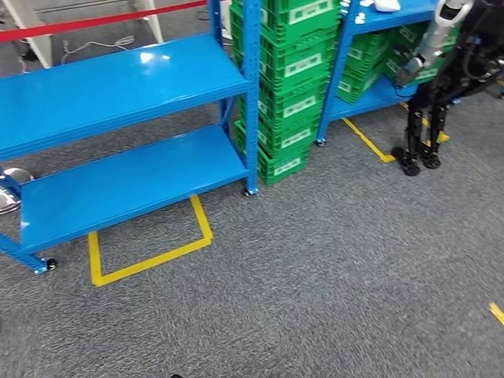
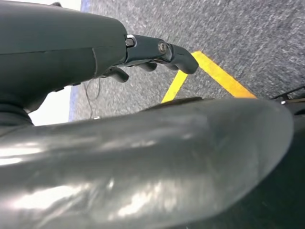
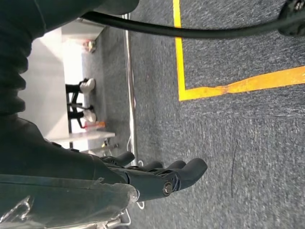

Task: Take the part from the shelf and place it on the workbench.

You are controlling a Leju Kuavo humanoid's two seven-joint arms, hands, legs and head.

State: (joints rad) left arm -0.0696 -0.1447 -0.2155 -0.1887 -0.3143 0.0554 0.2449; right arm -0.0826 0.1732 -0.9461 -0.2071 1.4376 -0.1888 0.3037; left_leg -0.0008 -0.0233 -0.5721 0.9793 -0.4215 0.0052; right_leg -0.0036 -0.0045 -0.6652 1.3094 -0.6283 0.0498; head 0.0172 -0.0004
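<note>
A blue shelf (image 1: 119, 79) with two bare boards stands ahead on the left in the head view. At its left edge lies a silvery rounded object (image 1: 12, 189), cut off by the frame; I cannot tell what it is. In the left wrist view my left hand (image 2: 151, 50) hangs over the grey carpet with its fingers stretched out and nothing in them. The right wrist view shows my right hand (image 3: 162, 176), likewise hanging above the carpet with fingers spread and empty.
A stack of green crates (image 1: 285, 79) stands between the two shelves. A second blue shelf (image 1: 380, 94) at the back right holds more green crates and a white object (image 1: 386, 5). Another humanoid robot (image 1: 439, 71) stands at it. Yellow tape (image 1: 149, 256) marks the carpet.
</note>
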